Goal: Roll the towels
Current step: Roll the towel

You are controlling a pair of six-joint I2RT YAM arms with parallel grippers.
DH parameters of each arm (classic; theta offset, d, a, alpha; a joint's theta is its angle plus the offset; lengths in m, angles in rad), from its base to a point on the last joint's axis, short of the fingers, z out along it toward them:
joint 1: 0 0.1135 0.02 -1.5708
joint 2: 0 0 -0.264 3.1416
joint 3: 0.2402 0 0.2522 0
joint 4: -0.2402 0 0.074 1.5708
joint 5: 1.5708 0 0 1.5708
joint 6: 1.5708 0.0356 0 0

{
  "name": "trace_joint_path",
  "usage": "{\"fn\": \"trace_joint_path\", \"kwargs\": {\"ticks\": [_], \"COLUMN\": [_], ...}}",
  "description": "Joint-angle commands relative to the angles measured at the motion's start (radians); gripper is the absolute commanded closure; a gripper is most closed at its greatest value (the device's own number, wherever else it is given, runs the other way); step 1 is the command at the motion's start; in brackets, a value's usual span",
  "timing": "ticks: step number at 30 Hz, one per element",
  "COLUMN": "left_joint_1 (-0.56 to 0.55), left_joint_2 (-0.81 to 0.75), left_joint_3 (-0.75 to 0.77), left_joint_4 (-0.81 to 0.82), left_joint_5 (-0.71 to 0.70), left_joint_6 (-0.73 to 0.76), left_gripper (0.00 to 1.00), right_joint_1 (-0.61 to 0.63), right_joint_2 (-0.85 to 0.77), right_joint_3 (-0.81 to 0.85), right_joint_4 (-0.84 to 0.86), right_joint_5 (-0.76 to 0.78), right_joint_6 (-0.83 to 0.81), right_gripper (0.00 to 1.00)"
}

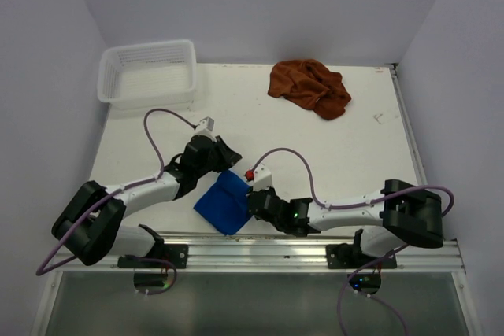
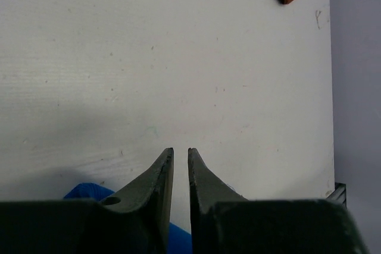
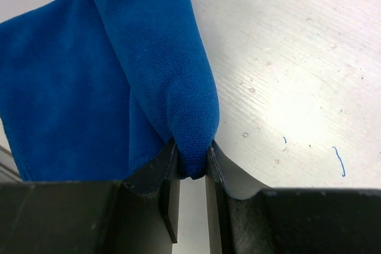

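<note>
the white table [image 1: 346,155] lies bare through its middle and right side, wide room to pass. the mesh basket [image 1: 147,74] blocks the far left corner, the brown towel [image 1: 309,88] the far middle. at the near edge, the left arm [image 1: 150,186], the right arm [image 1: 346,212] and the blue towel [image 1: 224,204] between them crowd the centre.

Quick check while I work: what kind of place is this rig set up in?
Probably a lab test cell, not a home: a white table, plain walls close around it, and a metal mounting rail along its near edge.
</note>
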Motion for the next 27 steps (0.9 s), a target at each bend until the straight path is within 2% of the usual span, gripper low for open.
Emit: {"fn": "trace_joint_path", "kwargs": {"ticks": [1, 9, 18, 23, 27], "left_joint_1": [0.014, 0.014, 0.011, 0.006, 0.0], "left_joint_2": [-0.005, -0.031, -0.113, -0.136, -0.172], "left_joint_3": [0.06, 0.015, -0.114, -0.172, -0.209], "left_joint_4": [-0.045, -0.017, 0.03, 0.055, 0.059], "left_joint_5": [-0.01, 0.067, 0.126, 0.146, 0.14], "left_joint_6": [0.041, 0.008, -0.045, -0.077, -0.088], "left_gripper": [0.8, 0.8, 0.81, 0.82, 0.82], "right_joint_1": [0.051, 0.138, 0.282, 0.31, 0.316], "right_joint_2": [0.038, 0.159, 0.342, 0.44, 0.457], "right_joint_3": [0.059, 0.135, 0.315, 0.414, 0.438], "right_joint_4": [-0.064, -0.069, -0.266, -0.357, -0.389], "right_joint_5": [0.226, 0.318, 0.476, 0.528, 0.541], "right_joint_6": [-0.034, -0.106, -0.146, -0.134, -0.129], "right_gripper": [1.0, 1.0, 1.0, 1.0, 1.0]}}
